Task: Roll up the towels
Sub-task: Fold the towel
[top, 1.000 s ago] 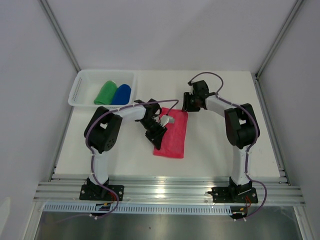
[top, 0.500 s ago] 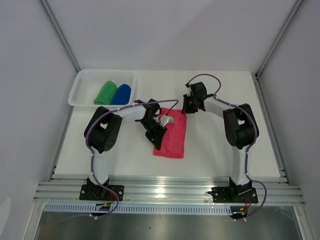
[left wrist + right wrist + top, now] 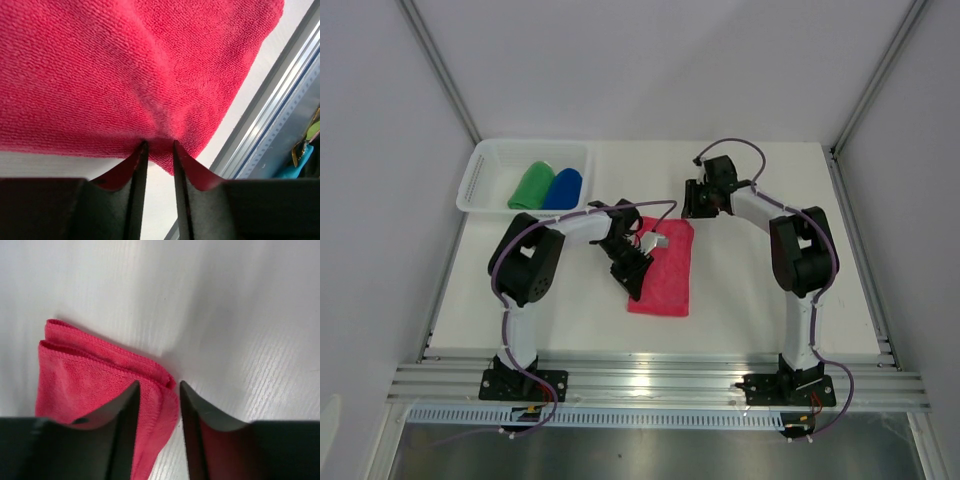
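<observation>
- A pink-red terry cloth towel (image 3: 670, 280) is seen lying flat and unrolled on the white table (image 3: 750, 290), its near left corner straddled by the left end effector (image 3: 160, 145).
- Its far corner is straddled by the right end effector (image 3: 160, 385), fingers parted.
- Far left, a bright green towel (image 3: 531, 186) and a royal blue towel (image 3: 563, 187) are already rolled in a white plastic mesh basket (image 3: 480, 170).

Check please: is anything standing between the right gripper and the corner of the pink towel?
Nothing visible does. The right gripper is open astride the folded corner of the pink towel, which lies on the table.
</observation>
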You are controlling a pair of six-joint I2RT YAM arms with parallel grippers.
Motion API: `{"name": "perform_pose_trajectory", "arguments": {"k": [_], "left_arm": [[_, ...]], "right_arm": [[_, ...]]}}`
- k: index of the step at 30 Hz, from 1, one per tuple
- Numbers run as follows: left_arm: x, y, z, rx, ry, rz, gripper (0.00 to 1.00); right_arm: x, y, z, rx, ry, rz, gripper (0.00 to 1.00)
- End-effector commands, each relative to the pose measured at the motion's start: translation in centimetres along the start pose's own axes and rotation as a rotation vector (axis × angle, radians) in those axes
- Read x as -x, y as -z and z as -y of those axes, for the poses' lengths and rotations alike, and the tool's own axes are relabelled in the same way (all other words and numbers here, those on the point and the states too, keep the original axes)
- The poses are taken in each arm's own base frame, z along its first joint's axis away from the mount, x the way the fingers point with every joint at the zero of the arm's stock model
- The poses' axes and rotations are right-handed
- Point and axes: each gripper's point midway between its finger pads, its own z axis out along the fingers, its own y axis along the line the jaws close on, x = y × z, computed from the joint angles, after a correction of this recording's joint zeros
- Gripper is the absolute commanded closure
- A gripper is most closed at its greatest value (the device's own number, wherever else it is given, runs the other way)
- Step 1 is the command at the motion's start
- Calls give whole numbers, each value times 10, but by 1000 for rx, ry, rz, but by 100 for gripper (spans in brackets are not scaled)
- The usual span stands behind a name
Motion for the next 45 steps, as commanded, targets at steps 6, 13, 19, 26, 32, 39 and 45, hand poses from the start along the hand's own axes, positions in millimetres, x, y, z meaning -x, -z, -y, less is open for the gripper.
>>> {"name": "perform_pose_trajectory", "arguments": {"k": [6,13,19,26,32,39,45], "left_arm": [[38,59,32,32,-284,117,63],[25,92,71,15,-687,166,52],[-4,57,66,91,-956,29,48],[3,24,60,201,-1086,-21,41],[-2,4,40,259,-1042,-68,40],[-27,-15,25,237,-974,-128,37],[-40,-27,15,267,-896,-131,49]], "right_arm": [[53,58,-8,-25,157,144,50],[12,147,-31,86,369,207,49],[-12,203,-48,165,492,433,44],[-53,204,-59,215,503,404,43],[-69,200,-61,225,504,362,43],[-69,208,-60,214,550,389,42],[-69,211,-60,228,612,386,41]]}}
